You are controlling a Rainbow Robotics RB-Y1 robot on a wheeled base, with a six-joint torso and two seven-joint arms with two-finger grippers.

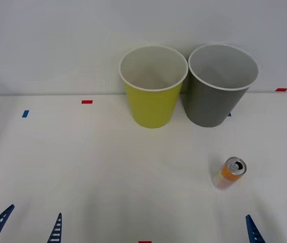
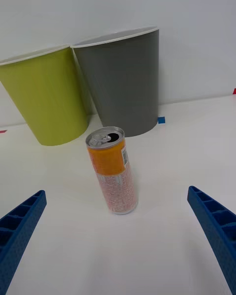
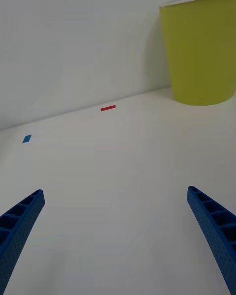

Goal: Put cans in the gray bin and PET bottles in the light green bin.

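Note:
An orange can [image 1: 230, 172] with a silver top stands upright on the white table, front right; the right wrist view shows the can [image 2: 112, 169] close ahead. Behind it at the table's back stand the gray bin [image 1: 218, 91] [image 2: 128, 81] and, to its left, the light green bin [image 1: 152, 91] [image 2: 46, 96] [image 3: 204, 49]. My right gripper [image 1: 275, 228] [image 2: 115, 236] is open at the front edge, just short of the can, nothing between its fingers. My left gripper [image 1: 27, 228] [image 3: 115, 236] is open at the front left, over bare table. No PET bottles are in view.
Small red tape marks [image 1: 86, 102] and blue tape marks [image 1: 25, 114] lie on the table [image 1: 82, 167]. A plain white wall rises right behind the bins. Wide free tabletop spans the left and middle.

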